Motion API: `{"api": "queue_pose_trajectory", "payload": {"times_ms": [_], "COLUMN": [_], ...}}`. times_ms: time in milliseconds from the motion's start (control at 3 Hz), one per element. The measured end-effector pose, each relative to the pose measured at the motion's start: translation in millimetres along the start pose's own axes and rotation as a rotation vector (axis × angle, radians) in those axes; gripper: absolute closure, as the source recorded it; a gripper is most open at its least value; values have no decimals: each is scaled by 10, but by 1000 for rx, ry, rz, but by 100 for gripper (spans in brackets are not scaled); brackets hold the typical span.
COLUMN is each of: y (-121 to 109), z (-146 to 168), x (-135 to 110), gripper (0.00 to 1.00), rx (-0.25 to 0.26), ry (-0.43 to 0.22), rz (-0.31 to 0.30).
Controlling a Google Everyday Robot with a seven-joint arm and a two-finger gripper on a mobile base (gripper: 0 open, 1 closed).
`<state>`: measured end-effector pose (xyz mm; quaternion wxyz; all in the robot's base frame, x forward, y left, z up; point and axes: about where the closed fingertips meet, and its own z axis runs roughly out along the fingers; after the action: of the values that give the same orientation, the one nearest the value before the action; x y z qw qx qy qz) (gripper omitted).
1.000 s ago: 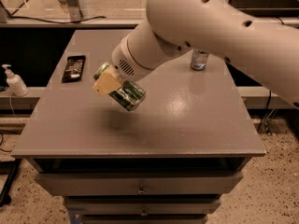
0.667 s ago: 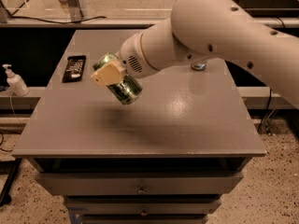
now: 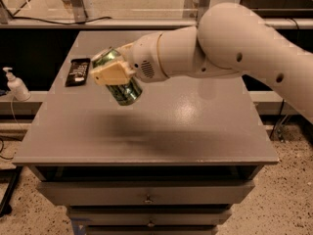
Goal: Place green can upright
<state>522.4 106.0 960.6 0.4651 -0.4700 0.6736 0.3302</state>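
Grey and smooth, the wide square table top filled most of the view. Under it sat grey drawers with small round knobs. A speckled stone floor showed on the right side. Past the far edge of the table ran a pale rail, and a thin black cable lay along it.

A fat white robot arm reached in from the right and went across the table toward the left. At its end was the two-finger gripper with pale yellow fingers. It hung in the air over the left half of the table. The fingers were pinching a short green can, a drink can with shiny silver ends.

The green can was up in the air and did not touch the table. It was tilted, with one silver end pointing up and to the left, and the other end pointing down and to the right. A dark soft shadow lay on the table top below it.

A flat black rectangle thing lay near the left edge of the table, just beside the gripper in the view. A small white pump bottle stood off the table, further left and lower down.
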Motion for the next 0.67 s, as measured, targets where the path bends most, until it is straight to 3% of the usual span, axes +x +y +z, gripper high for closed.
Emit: {"api": "queue_pose_trajectory", "payload": {"times_ms": [333, 667], "y": [-7, 12], "z": [1, -27], "x": [6, -10], "gripper": [100, 100], "rx": [2, 12], "ry": [3, -68], "rz": [-1, 11]}}
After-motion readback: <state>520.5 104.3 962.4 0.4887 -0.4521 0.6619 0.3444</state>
